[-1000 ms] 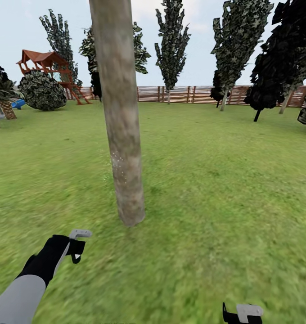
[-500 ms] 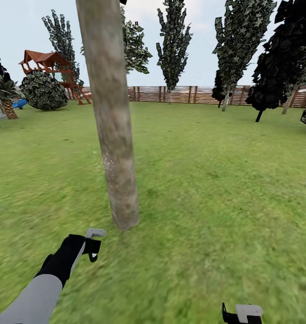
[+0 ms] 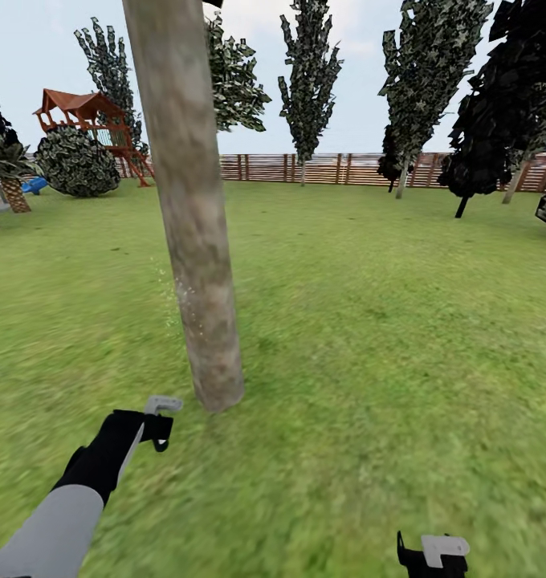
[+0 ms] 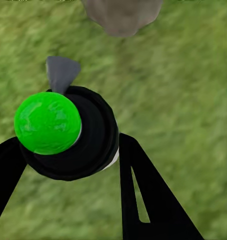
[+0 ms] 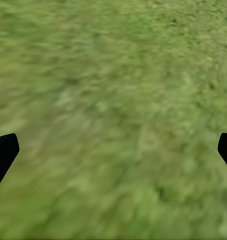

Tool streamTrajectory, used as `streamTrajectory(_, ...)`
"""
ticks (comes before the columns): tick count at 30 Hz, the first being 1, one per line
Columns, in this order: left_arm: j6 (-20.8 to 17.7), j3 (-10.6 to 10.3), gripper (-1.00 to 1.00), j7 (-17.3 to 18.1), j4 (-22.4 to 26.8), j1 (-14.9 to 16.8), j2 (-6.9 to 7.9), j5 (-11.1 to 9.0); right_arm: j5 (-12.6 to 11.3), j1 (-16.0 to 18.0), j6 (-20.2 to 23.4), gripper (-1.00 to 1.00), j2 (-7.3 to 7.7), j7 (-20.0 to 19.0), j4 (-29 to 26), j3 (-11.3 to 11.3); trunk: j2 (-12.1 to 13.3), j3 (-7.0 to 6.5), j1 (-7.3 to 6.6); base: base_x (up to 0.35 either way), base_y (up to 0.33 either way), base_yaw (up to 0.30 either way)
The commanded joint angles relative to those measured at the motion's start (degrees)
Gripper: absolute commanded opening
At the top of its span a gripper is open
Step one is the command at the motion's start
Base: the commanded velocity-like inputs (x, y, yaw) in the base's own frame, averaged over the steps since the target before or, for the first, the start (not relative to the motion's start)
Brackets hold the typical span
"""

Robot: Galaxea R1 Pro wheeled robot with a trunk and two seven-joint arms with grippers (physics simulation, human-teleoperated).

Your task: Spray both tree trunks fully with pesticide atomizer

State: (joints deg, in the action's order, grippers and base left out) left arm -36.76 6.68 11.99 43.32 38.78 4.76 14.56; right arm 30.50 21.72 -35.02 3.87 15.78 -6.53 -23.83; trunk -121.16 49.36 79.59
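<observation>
1. The tree trunk (image 3: pixel 194 241) is a bare, pole-like column, mottled grey-tan with brown blotches, rising from blotchy green grass (image 3: pixel 369 337) and leaning slightly toward the head view's left at the top.
2. Fine white specks of pesticide (image 3: pixel 175 295) dot the trunk's left edge and the air just beside it, at mid-height.
3. The left tool (image 3: pixel 160 421) sits low on the lawn near the trunk's base, at the end of a black wrist and grey forearm; a pale grey bracket, part of the tool itself, juts up from it.
4. The left wrist view adds what the head view cannot resolve: the tool's black fingers (image 4: pixel 143 195) are clenched on the pesticide atomizer (image 4: pixel 68 132), seen here as a round black body with a glossy bright green cap and a grey spout aimed at the trunk's rounded foot (image 4: pixel 122 15).
5. The right tool (image 3: pixel 433 555) is at the head view's bottom edge; its wrist view shows two black fingertips (image 5: pixel 4 152) spread wide apart, released over blurred grass.
6. A brown slatted fence (image 3: pixel 337 168) rings the far lawn, with dark narrow trees, a round bush and a red-roofed play tower (image 3: pixel 84 112).
7. Compared with half a second ago, the trunk sits slightly further left in the head view, and the specks now spread wider off its left edge.
</observation>
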Motion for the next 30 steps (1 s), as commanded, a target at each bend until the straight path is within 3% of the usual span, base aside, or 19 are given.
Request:
streamTrajectory(1,-0.09,0.07,-1.00,0.19,0.16,-0.30,-0.02,0.73,0.61,0.02,-0.13,1.00,0.04,0.35,0.10,-0.27,-0.02,0.05,0.00,0.166,-0.158,0.000)
streamTrajectory(11,-1.81,-0.31,-1.00,0.33,-0.51,0.04,-0.23,0.72,0.69,-0.09,-0.13,1.00,-0.08,0.31,0.28,-0.25,-0.02,0.05,0.00,0.163,-0.111,0.000)
streamTrajectory(12,-8.43,-0.38,-1.00,-0.15,-0.18,0.09,-0.25,0.73,0.69,-0.10,-0.13,1.00,-0.08,0.29,0.28,-0.25,-0.02,0.05,0.00,0.009,-0.003,0.000)
streamTrajectory(15,-13.53,-0.44,-1.00,-0.13,0.06,1.82,-0.47,0.73,0.70,-0.10,-0.13,1.00,-0.16,0.26,0.29,-0.25,-0.02,0.05,0.00,0.003,-0.001,0.002)
streamTrajectory(21,-16.71,-0.54,-1.00,-0.08,0.83,3.95,-1.14,0.73,0.70,-0.10,-0.13,1.00,-0.16,0.29,0.29,-0.25,-0.02,0.13,0.00,0.000,0.000,0.177)
streamTrajectory(25,-20.95,-0.64,-1.00,-0.01,1.00,5.89,-1.16,0.78,0.70,-0.10,-0.13,1.00,-0.18,0.31,0.29,-0.25,-0.02,0.20,0.00,0.000,0.000,0.234)
streamTrajectory(30,-21.24,-0.70,-1.00,-0.03,1.06,6.11,-1.17,0.90,0.62,-0.10,-0.15,1.00,-0.17,0.32,0.29,-0.25,-0.02,0.22,0.00,0.000,-0.170,0.038)
